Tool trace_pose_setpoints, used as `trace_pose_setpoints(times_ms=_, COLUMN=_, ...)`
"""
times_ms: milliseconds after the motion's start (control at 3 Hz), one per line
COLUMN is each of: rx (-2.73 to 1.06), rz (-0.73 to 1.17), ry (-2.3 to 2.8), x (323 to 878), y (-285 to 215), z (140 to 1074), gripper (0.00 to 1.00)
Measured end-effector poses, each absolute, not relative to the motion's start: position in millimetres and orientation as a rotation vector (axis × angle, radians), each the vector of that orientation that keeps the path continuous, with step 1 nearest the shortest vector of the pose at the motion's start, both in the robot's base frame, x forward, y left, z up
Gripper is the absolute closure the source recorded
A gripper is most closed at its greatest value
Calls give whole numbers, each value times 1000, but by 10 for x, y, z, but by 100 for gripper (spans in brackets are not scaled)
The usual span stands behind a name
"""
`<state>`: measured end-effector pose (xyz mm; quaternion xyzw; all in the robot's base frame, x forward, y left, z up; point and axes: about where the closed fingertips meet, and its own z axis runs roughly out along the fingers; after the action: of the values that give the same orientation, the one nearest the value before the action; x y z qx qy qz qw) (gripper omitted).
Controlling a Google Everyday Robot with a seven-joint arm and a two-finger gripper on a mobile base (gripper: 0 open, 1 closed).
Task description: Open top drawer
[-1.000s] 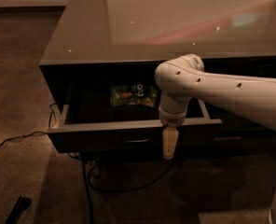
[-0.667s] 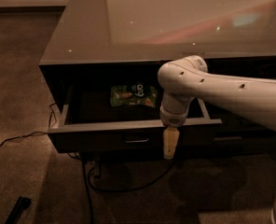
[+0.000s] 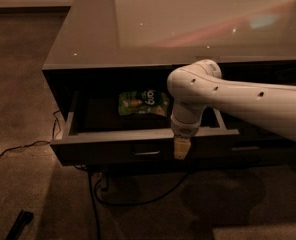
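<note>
The gripper [image 3: 181,149] is seen pointing straight down, hung from the white arm [image 3: 248,101] that is reached in from the right. It is placed at the front panel of the top drawer [image 3: 113,146], just right of the small central handle [image 3: 147,153]. It is about half open, and whether anything is gripped, cannot be made out. The top drawer is found standing out from the cabinet, directly under the glossy top [image 3: 188,29], with its inside exposed. 1 green packet [image 3: 143,103] is seen lying flat towards the back of it. On the floor below, a dark cable [image 3: 138,199] is looped.
</note>
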<state>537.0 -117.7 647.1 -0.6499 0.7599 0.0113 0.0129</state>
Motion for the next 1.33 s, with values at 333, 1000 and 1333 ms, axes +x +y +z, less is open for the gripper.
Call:
trace_pose_setpoints(times_ms=333, rx=-2014, rz=0, ry=2395, x=5282, y=-1256, z=6532, gripper=65)
trace_pose_setpoints(times_ms=1000, rx=-1998, rz=-31, ry=2418, x=5185, y=-1328, z=6597, gripper=75)
trace_pose_setpoints(times_ms=1333, rx=-2054, rz=-21, ry=2406, x=5167, y=-1310, z=6542, gripper=51)
